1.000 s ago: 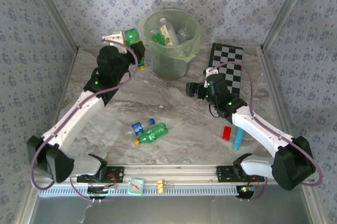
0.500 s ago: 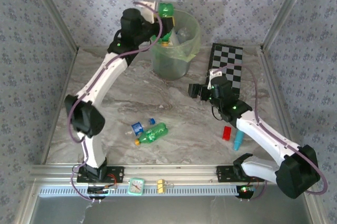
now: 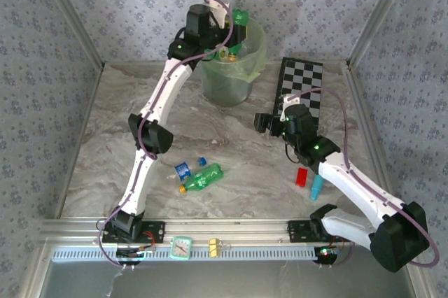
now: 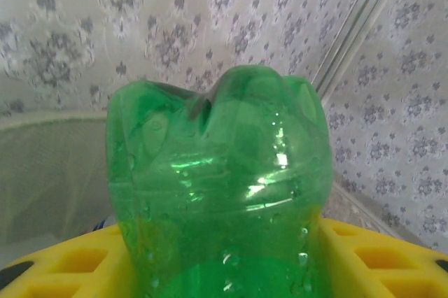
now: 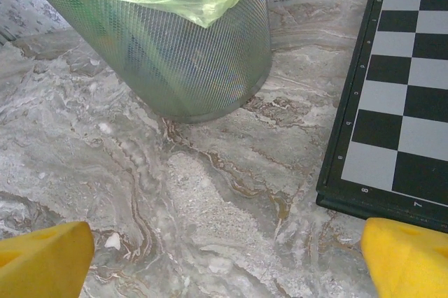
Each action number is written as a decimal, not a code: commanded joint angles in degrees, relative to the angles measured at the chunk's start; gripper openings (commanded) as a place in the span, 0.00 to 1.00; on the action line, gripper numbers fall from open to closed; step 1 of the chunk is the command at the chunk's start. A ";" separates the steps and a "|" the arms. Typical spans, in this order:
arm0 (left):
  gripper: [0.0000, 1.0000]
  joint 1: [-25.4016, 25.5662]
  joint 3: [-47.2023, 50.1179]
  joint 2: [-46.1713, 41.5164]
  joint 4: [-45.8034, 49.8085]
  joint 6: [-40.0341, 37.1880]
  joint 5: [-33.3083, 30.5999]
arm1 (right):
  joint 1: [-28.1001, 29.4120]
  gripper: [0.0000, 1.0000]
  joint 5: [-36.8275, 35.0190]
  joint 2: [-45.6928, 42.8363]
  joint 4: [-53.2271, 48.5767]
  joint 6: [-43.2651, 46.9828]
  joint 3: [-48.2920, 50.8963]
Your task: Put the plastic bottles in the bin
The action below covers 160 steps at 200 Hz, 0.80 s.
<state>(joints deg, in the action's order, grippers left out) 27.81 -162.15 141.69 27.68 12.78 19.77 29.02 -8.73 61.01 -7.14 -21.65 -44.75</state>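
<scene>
Green bottle (image 4: 217, 172) looks light, slick and squashy; left fingers (image 4: 70, 266) pinch its body over the bin (image 3: 231, 84). Right fingers (image 5: 42, 259) gape wide, empty. I'd grab mid-body, gently.

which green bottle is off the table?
The green plastic bottle clamped in the left gripper, over the pale green lined bin. The other green bottle, yellow-capped, lies on its side on the marble table.
</scene>
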 commanded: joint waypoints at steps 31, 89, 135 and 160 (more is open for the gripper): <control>0.90 1.54 -0.18 -1.58 0.36 -0.54 1.06 | -0.45 1.00 -1.20 -1.42 -2.19 -0.92 0.45; 0.93 1.72 -0.02 -4.90 3.12 -0.75 1.41 | -0.45 1.00 -0.02 -0.31 -0.89 -1.55 0.24; 0.93 2.31 6.17 -11.47 9.22 -3.02 1.59 | -0.28 1.00 2.02 2.61 0.47 -1.99 -0.73; 0.93 3.19 24.03 -21.46 4.23 -4.78 0.60 | -0.01 1.00 2.84 4.14 1.50 -2.31 -1.16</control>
<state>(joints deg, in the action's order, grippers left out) 29.85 -150.43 130.41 34.33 10.90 20.16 28.86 -7.16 64.12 -7.38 -22.94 -44.77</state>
